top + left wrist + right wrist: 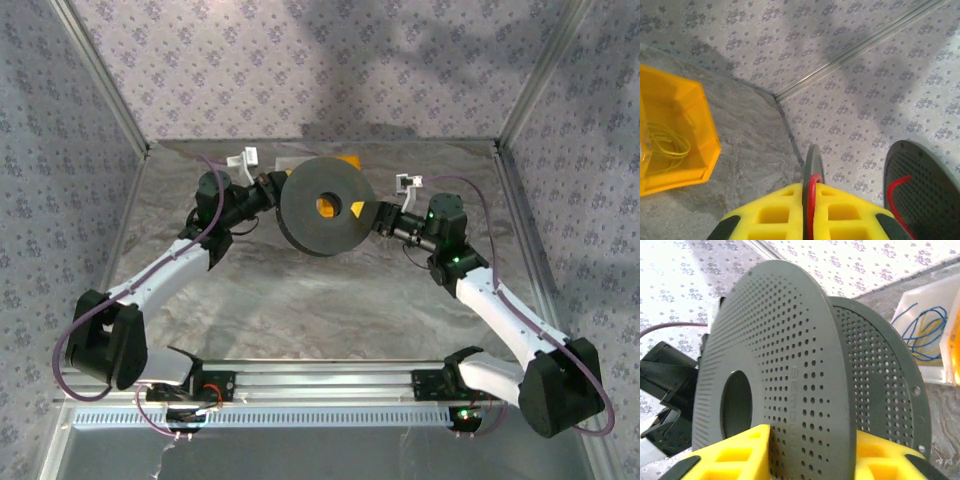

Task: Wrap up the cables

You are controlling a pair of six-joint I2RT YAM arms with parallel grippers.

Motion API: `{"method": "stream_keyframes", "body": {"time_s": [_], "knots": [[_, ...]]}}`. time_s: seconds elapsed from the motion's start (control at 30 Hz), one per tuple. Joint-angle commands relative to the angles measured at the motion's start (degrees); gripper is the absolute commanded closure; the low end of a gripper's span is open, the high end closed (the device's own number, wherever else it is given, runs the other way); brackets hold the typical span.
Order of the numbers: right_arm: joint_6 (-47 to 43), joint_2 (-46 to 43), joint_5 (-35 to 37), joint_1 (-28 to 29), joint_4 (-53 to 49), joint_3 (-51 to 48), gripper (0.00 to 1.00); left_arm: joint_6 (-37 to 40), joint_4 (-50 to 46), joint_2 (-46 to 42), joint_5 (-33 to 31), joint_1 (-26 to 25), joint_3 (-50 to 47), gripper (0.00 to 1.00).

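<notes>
Left fingers (772, 212) are clamped on the thin flange rim of the grey spool (322, 205) — the red cable (809, 202) hooks over that rim between them. Right fingers (735, 455) straddle a flange on the spool's right side — gripping or not, I cannot tell.

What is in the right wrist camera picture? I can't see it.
A big dark grey spool dotted with small holes stands up close, and the right gripper has its yellow fingers on either side of the front disc. Behind it on the right, a clear tray holds loops of blue and yellow wire.
</notes>
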Motion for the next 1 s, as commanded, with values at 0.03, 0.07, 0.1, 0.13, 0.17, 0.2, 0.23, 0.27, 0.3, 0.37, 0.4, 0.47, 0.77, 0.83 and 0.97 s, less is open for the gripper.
{"method": "stream_keyframes", "body": {"time_s": [0.03,0.07,0.1,0.13,0.17,0.2,0.23,0.27,0.3,0.37,0.4,0.47,0.77,0.83,0.97], "knots": [[-2.09,-0.31,-0.48,0.03,0.45,-0.16,0.9,6.36,-6.64,-5.16,-0.37,-1.37,1.65,0.81],[-1.93,-0.41,-0.55,-0.11,0.51,-0.41,0.98,7.78,-9.08,-6.31,-1.1,-1.27,1.93,0.77],[-1.85,-0.5,-0.55,-0.24,0.69,-0.62,1.0,8.98,-11.06,-7.22,-1.77,-1.13,2.18,0.73],[-1.59,-0.61,-0.6,-0.38,0.86,-0.87,1.0,10.05,-13.3,-8.35,-2.65,-0.91,2.31,0.65],[-1.57,-0.73,-0.73,-0.51,0.95,-1.08,1.0,10.99,-15.48,-9.57,-3.61,-0.59,2.37,0.59],[-1.45,-0.9,-0.79,-0.58,1.06,-1.24,1.0,11.77,-17.19,-10.6,-4.29,-0.2,2.35,0.52],[-1.39,-1.03,-0.83,-0.64,1.25,-1.49,1.0,12.35,-19.26,-11.67,-5.23,0.32,2.31,0.46],[-1.39,-1.29,-0.99,-0.6,1.26,-1.73,1.0,12.87,-21.18,-12.67,-6.0,1.02,2.18,0.41],[-1.43,-1.45,-1.09,-0.71,1.18,-1.93,1.0,13.16,-22.39,-13.53,-6.32,1.77,1.88,0.38],[-1.39,-1.87,-1.27,-0.8,1.15,-2.45,1.0,13.24,-24.91,-15.51,-7.23,3.71,1.05,0.31],[-1.39,-2.07,-1.44,-0.88,1.11,-2.73,1.0,13.39,-26.22,-16.2,-7.53,4.57,0.84,0.29],[-1.44,-2.48,-1.62,-0.87,1.01,-3.34,1.0,13.99,-29.17,-17.61,-8.21,6.37,0.76,0.26],[-1.59,-2.86,-2.01,-1.26,1.36,-7.61,1.0,18.94,-38.74,-20.84,-10.37,8.76,2.09,0.22],[-1.02,-2.0,-2.4,-1.4,2.23,-9.24,1.0,20.04,-40.86,-21.34,-11.07,8.75,2.1,0.21],[0.18,0.71,-2.93,-1.39,2.75,-11.68,1.0,23.21,-46.39,-22.84,-13.71,8.63,1.65,0.17]]}}
